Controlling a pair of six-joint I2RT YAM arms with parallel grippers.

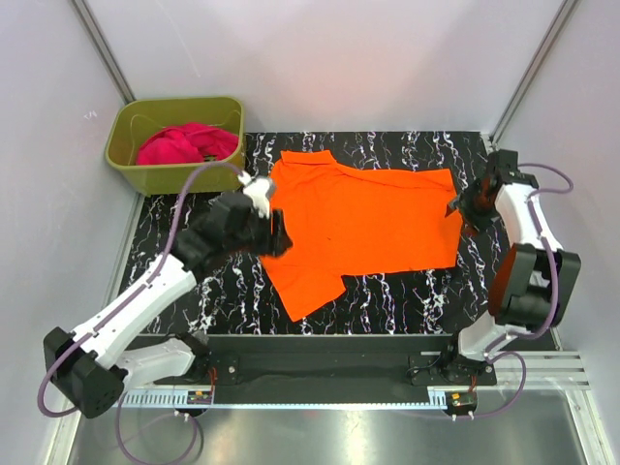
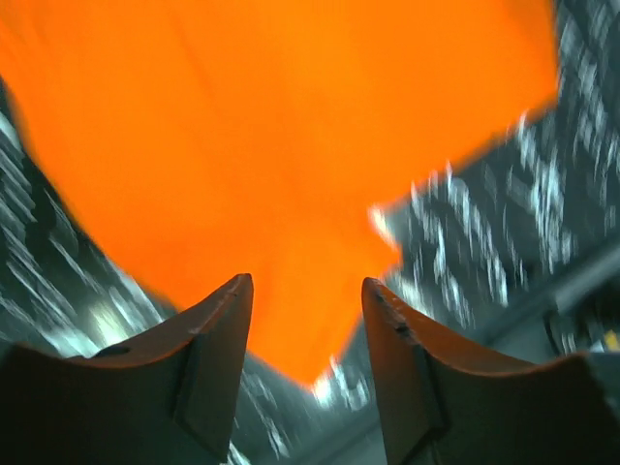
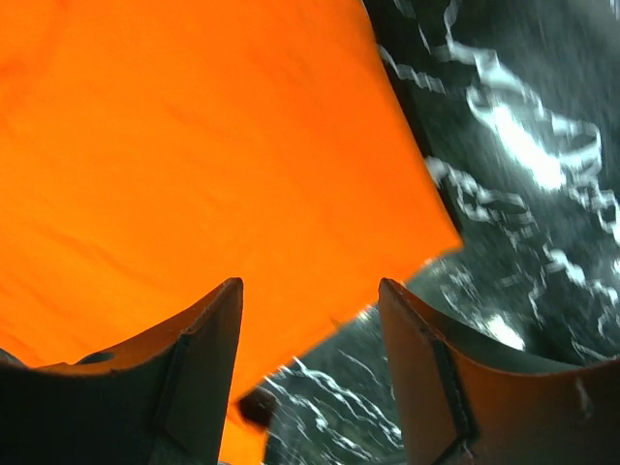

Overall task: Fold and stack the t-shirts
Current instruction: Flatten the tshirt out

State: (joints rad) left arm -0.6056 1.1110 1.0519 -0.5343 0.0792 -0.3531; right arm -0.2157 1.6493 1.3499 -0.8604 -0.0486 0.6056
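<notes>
Orange t-shirt (image 1: 368, 228) lies spread on table (image 1: 407, 295), pink t-shirt (image 1: 184, 145) in tub (image 1: 174, 177)

The scene holds two t-shirts: one orange t-shirt (image 1: 363, 218) and one magenta t-shirt (image 1: 186, 143). There is one olive-green tub (image 1: 174, 179) and one black marbled table (image 1: 407, 291). Two robot arms appear, each with one two-fingered gripper: the left gripper (image 2: 305, 291) and the right gripper (image 3: 310, 291).

Pale walls (image 1: 339, 58) enclose a black, white-veined tabletop (image 1: 407, 295) with a metal rail (image 1: 320, 401) along its near edge.
</notes>
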